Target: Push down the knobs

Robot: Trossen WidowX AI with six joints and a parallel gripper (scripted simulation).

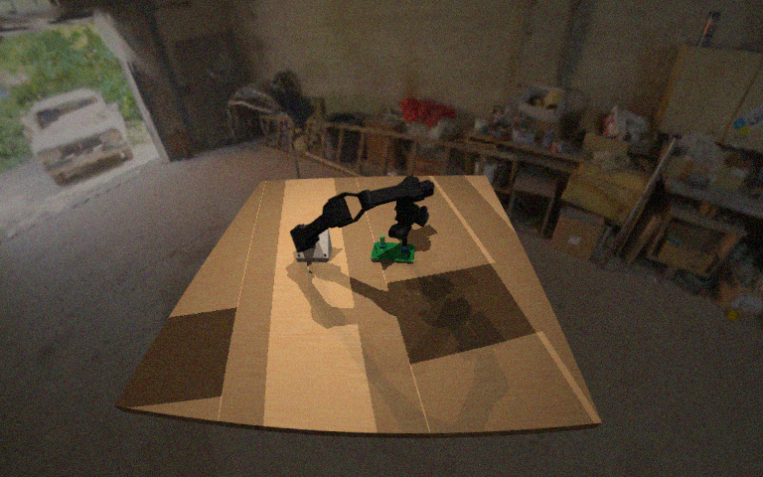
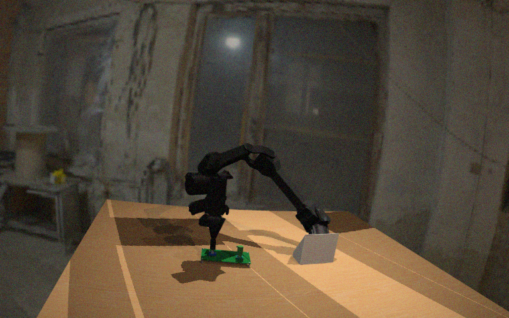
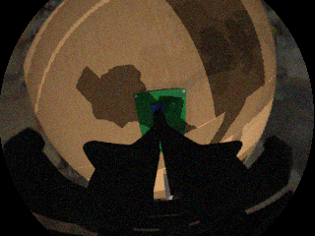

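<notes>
The green circuit board (image 1: 387, 256) (image 2: 225, 257) (image 3: 180, 98) stands low on the table. A green knob (image 1: 382, 239) (image 2: 239, 249) stands tall on its potentiometer at the board's left in the top view and right in the exterior view. The other potentiometer (image 2: 212, 254) (image 3: 157, 107) shows blue at the opposite end. My gripper (image 1: 404, 245) (image 2: 213, 248) (image 3: 158, 124) is shut with nothing seen between its fingers and points straight down, its tips right over that blue potentiometer. The tips hide the top of it, so its knob and any gap below cannot be made out.
A pale wedge-shaped block (image 1: 321, 251) (image 2: 317, 248) stands by the arm's base, to one side of the board. The arm arches from there over to the board. Dark shadows lie across the wooden table (image 1: 315, 382) (image 2: 262, 296).
</notes>
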